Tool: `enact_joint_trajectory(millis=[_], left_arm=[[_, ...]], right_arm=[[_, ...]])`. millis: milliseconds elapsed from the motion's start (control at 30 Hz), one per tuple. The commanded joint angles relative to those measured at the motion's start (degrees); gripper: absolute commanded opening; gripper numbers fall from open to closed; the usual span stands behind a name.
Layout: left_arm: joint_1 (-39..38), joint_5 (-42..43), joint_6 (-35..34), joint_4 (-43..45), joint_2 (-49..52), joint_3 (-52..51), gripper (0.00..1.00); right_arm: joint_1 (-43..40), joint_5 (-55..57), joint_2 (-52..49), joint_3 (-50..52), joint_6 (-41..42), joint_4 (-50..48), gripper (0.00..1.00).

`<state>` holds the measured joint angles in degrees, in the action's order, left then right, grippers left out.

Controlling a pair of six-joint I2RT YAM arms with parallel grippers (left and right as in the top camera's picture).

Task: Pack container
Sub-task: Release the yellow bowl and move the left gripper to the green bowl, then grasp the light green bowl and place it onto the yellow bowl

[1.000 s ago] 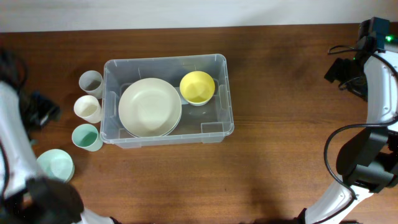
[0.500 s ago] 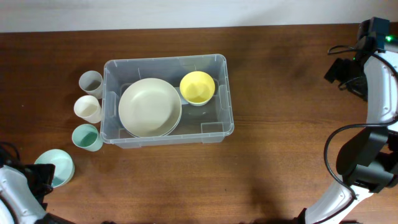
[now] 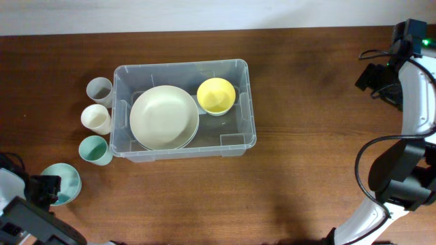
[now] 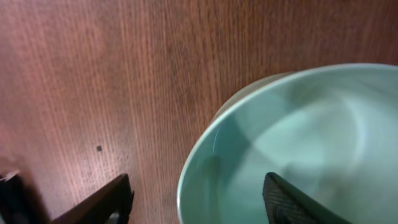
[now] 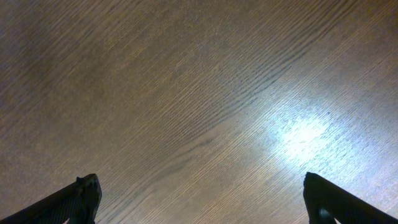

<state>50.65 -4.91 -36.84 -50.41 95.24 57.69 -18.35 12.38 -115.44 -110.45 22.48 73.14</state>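
Clear round-rimmed plastic container (image 3: 235,129) sits at ten o'clock on the grained wood table (image 3: 306,170). At its eight o'clock, left gripper (image 4: 199,193) gapes astride a glossy mint bowl (image 4: 311,143) rim, holding nothing; right gripper (image 5: 199,193) gapes empty

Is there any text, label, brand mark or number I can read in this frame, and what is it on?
No text can be read in any view.
container: the pale rectangular patch on its base may be a label, but any print is too small to read.
green bowl and table: plain, with no markings showing.
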Motion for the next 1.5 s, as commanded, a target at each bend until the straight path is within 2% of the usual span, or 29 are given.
enact_joint_trajectory(millis=[0, 33, 67, 100, 200, 300, 467, 600, 700, 767, 833, 900, 967, 1033, 1167, 1300, 1467], left_arm=[[0.4, 0.9, 0.4, 0.9, 1.8, -0.2, 0.61], [0.4, 0.9, 0.4, 1.0, 1.8, -0.2, 0.58], [0.4, 0.9, 0.4, 1.1, 1.8, -0.2, 0.43], [0.4, 0.9, 0.4, 1.2, 1.8, -0.2, 0.37], [0.4, 1.1, 0.4, 1.4, 1.8, -0.2, 0.21], [0.4, 1.1, 0.4, 1.4, 1.8, -0.2, 0.01], [0.9, 0.8, 0.4, 4.2, 1.7, 1.0, 0.01], [3.0, 1.9, 1.5, 2.0, -0.6, 13.3, 0.01], [1.7, 8.3, 8.5, 1.8, -3.5, 25.2, 0.01], [-1.9, 18.8, 15.5, 1.3, -5.7, 35.0, 0.01], [-7.4, 28.9, 21.5, 0.9, -6.9, 41.0, 0.01], [-15.1, 33.0, 25.0, 0.6, -7.3, 44.6, 0.01], [-25.3, 31.3, 27.7, 1.0, -7.2, 45.8, 0.01], [-38.3, 24.5, 28.0, 1.1, -5.4, 45.8, 0.01], [-54.6, 22.8, 30.8, 3.9, 1.1, 45.8, 0.01], [-63.6, 20.0, 32.8, 4.1, 9.1, 45.8, 0.01], [-66.3, 17.5, 32.6, 3.2, 19.0, 45.8, 0.01]], right_arm=[[0.0, 0.1, 0.5, 0.0, 0.5, -0.1, 0.99], [0.0, 0.1, 0.5, 0.0, 0.5, -0.1, 0.99], [0.0, 0.1, 0.5, 0.0, 0.5, -0.1, 0.99], [0.0, 0.1, 0.5, 0.0, 0.5, -0.1, 0.99], [0.0, 0.1, 0.5, 0.0, 0.5, -0.1, 0.99], [0.0, 0.1, 0.5, 0.0, 0.5, -0.1, 0.99], [0.0, 0.1, 0.5, 0.0, 0.5, -0.1, 0.99], [0.0, 0.1, 0.5, 0.0, 0.5, -0.1, 0.99], [0.0, 0.1, 0.5, 0.0, 0.5, -0.1, 0.99], [0.0, 0.1, 0.5, 0.0, 0.5, -0.1, 0.99], [0.0, 0.1, 0.5, 0.0, 0.5, -0.1, 0.99], [0.0, 0.1, 0.5, 0.0, 0.5, -0.1, 0.99], [0.0, 0.1, 0.5, 0.0, 0.5, -0.1, 0.99], [0.0, 0.1, 0.5, 0.0, 0.5, -0.1, 0.99], [0.0, 0.1, 0.5, 0.0, 0.5, -0.1, 0.99], [0.0, 0.1, 0.5, 0.0, 0.5, -0.1, 0.99], [0.0, 0.1, 0.5, 0.0, 0.5, -0.1, 0.99]])
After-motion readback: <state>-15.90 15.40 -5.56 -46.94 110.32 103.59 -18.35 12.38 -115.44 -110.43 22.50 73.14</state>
